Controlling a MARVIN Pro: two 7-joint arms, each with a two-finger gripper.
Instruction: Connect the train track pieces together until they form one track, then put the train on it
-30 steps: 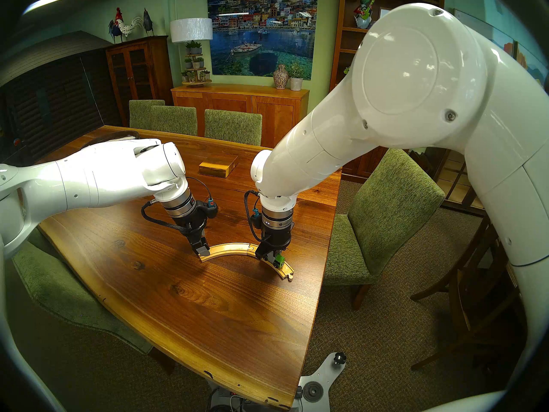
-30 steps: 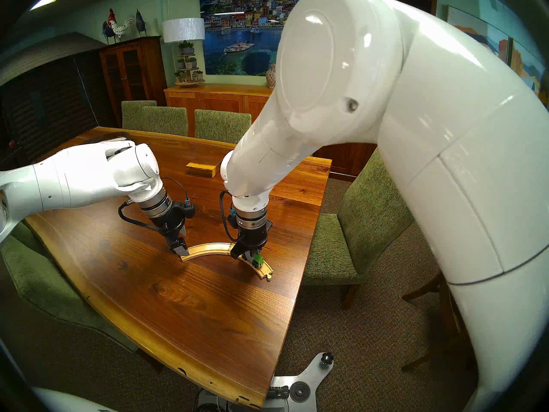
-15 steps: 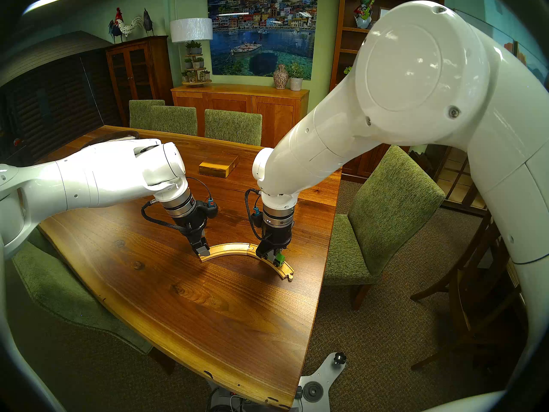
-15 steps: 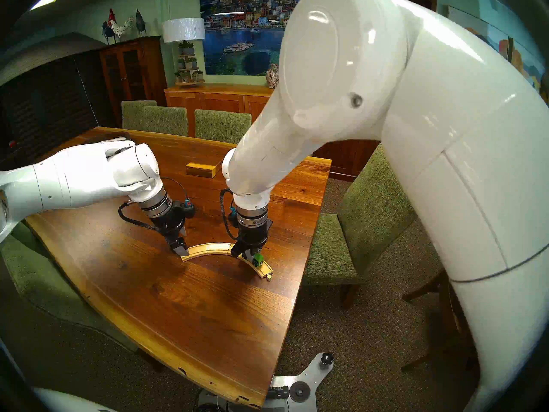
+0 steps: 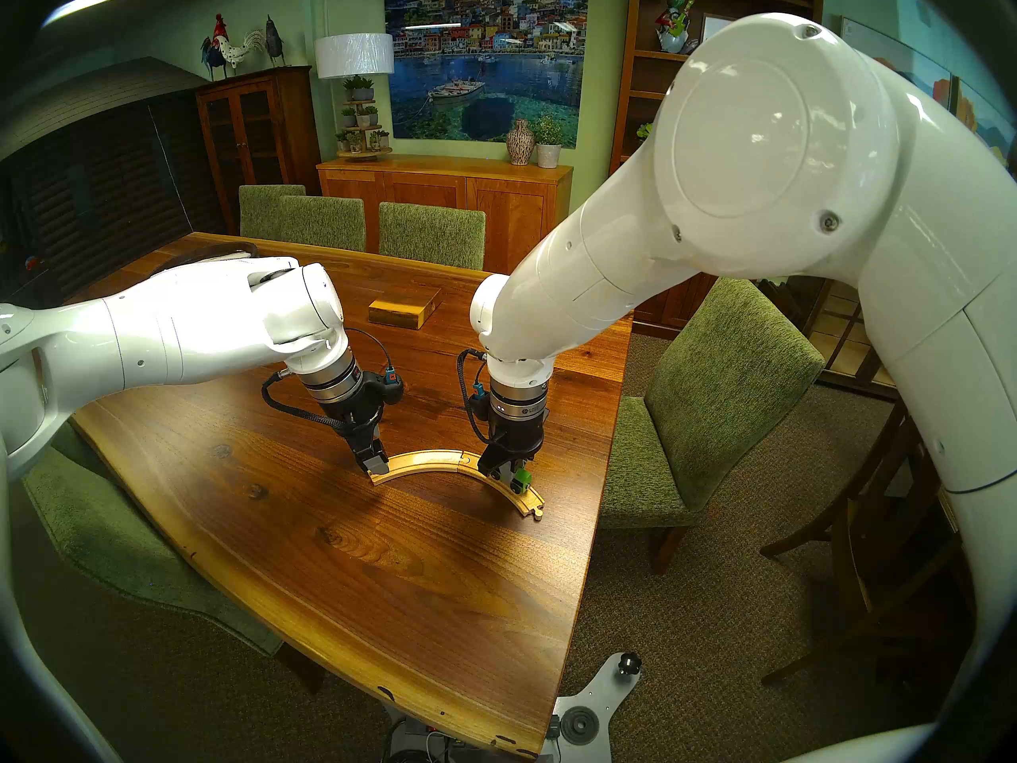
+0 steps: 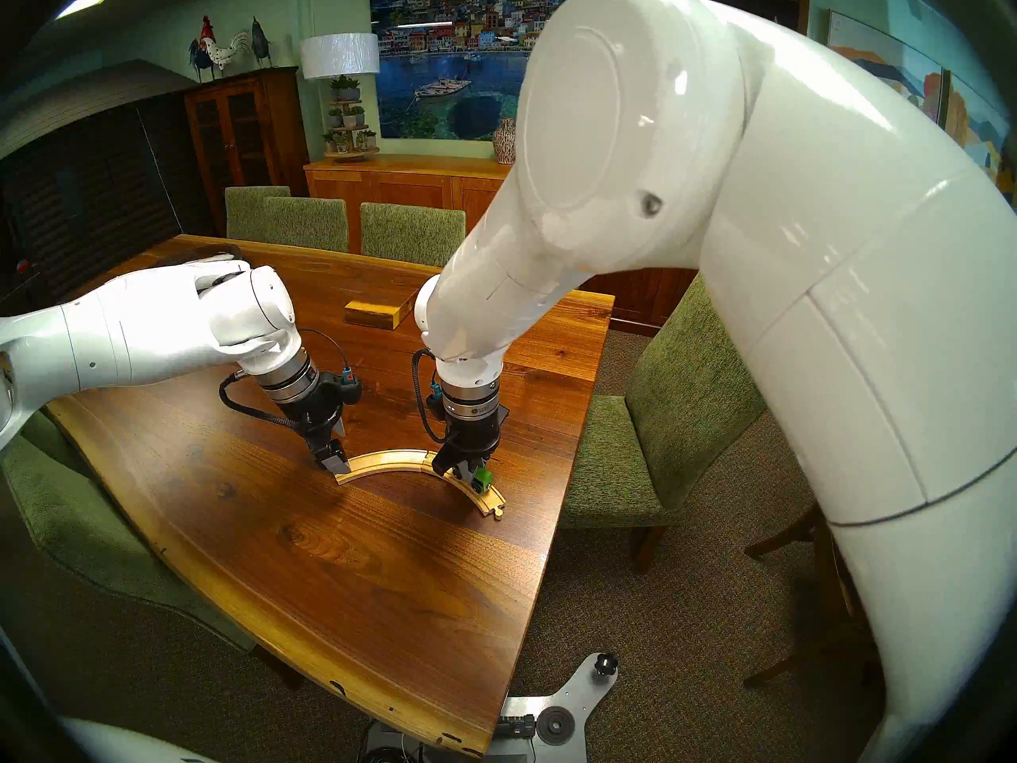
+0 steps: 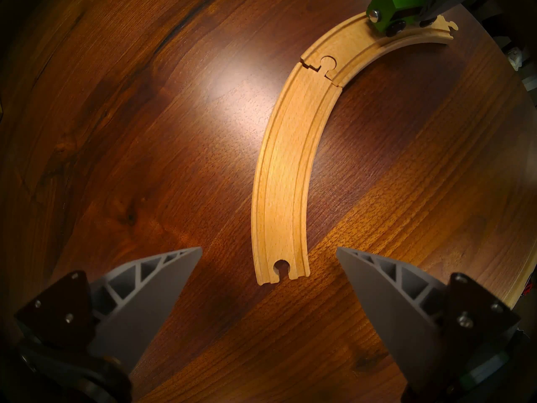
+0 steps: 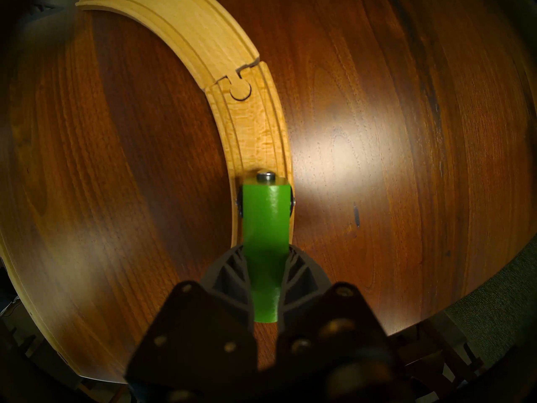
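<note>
- Over the last second the right arm's big elbow has swung a little and the right gripper (image 5: pixel 509 473) has edged slightly toward the peg end of the curve; the left arm and the wooden pieces have not shifted.
- The two train track pieces (image 7: pixel 286 172) are already mated — round peg seated in socket — and lie flat on the table (image 5: pixel 341 569) as one track (image 5: pixel 424 460), an arc bowing away from the robot.
- The right gripper, pointing down, is pinching the train (image 8: pixel 266 219) by its rear sides; the wrist view shows the green body lined up along the grooves of the nearer-right piece, beyond the joint.
- The black wheels (image 7: pixel 396 27) look to be at or in the grooves, though whether they bear fully cannot be told.
- The left gripper (image 7: pixel 268 255) hangs with its fingers spread wide astride the socket end of the other piece, touching nothing.
- The relation that counts: the train's long axis follows the track under the right gripper, so release probably needs only an opening and a straight lift — any sideways drag could derail it.
- A plain wooden box (image 5: pixel 404 310) sits well apart, farther up the table.
</note>
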